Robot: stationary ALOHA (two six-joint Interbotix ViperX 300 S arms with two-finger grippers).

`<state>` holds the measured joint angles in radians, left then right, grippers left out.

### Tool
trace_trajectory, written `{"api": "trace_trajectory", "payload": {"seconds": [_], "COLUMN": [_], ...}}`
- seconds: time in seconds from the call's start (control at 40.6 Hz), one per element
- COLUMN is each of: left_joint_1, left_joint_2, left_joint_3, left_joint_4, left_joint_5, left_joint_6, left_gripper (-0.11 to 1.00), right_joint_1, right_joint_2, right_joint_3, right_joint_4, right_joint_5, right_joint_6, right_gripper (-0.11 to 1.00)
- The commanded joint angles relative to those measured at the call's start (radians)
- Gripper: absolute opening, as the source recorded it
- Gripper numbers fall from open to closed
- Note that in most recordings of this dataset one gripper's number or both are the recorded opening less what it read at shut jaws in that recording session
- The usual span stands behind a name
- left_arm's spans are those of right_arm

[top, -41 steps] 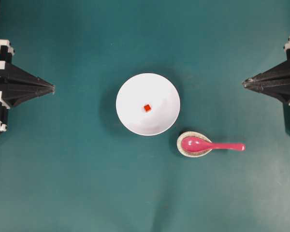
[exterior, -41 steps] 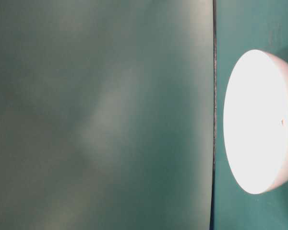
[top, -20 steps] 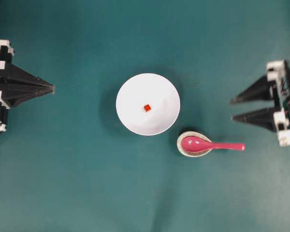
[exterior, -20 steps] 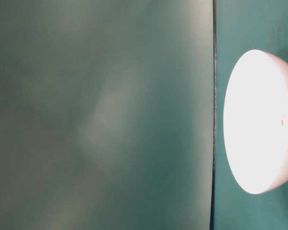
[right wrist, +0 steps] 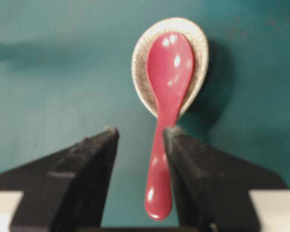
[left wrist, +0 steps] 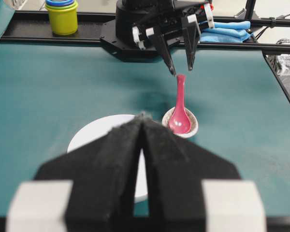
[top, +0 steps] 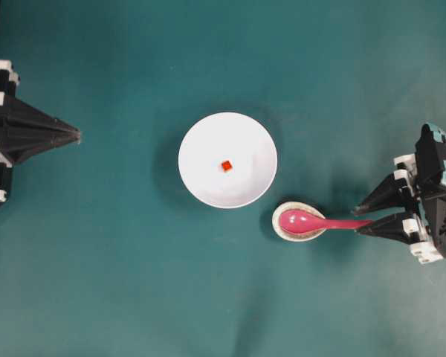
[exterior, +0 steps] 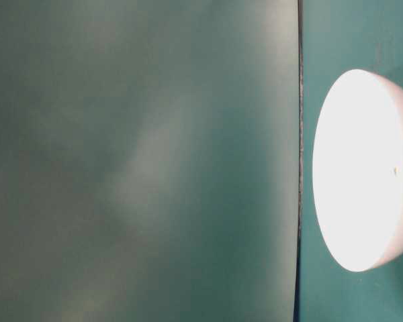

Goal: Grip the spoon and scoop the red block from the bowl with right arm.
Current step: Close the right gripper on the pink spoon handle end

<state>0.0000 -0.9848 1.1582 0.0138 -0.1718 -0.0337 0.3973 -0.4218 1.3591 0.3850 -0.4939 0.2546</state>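
The white bowl (top: 208, 186) (exterior: 363, 171) sits mid-table with the tiny red block (top: 226, 166) inside it. The pink-red spoon (top: 327, 223) (right wrist: 166, 82) rests with its scoop in a speckled grey dish (top: 280, 230) (right wrist: 141, 67), its handle pointing right. My right gripper (top: 358, 221) (right wrist: 141, 131) (left wrist: 181, 70) is open, its fingers either side of the handle's end, and the handle lies close to one finger. My left gripper (top: 79, 134) (left wrist: 143, 117) is shut with nothing in it, at the far left, well apart from the bowl (left wrist: 89, 137).
A stack of yellow and blue cups (left wrist: 62, 14) and a blue cloth (left wrist: 227, 30) lie beyond the table's black rail (left wrist: 48, 34). A blurred grey-green panel (exterior: 141, 161) fills the left of the table-level view.
The right gripper opened, then moved in and down until its fingers came either side of the spoon's handle end. Left arm, bowl, block and spoon have not moved.
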Motion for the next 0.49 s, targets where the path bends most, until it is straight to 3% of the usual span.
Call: {"api": "trace_trajectory", "payload": {"seconds": [0.0,0.222,0.468], "left_joint_1": [0.0,0.0,0.0], "left_joint_2": [0.005,0.006,0.011], "left_joint_3": [-0.028,-0.029,-0.028], "left_joint_4": [0.002,0.002,0.002], "left_joint_5": [-0.003,0.008,0.043], "left_joint_6": [0.0,0.0,0.0], "left_gripper": [0.0,0.0,0.0], "right_joint_1": [0.046,0.121,0.138], "right_joint_2": [0.067,0.216,0.328], "right_joint_3": [-0.003,0.0,-0.005], "right_joint_4": [0.048,0.138,0.156], "right_joint_5": [-0.087,-0.218,-0.304], "right_joint_6": [0.003,-0.002,-0.009], "right_gripper": [0.5,0.5,0.5]}}
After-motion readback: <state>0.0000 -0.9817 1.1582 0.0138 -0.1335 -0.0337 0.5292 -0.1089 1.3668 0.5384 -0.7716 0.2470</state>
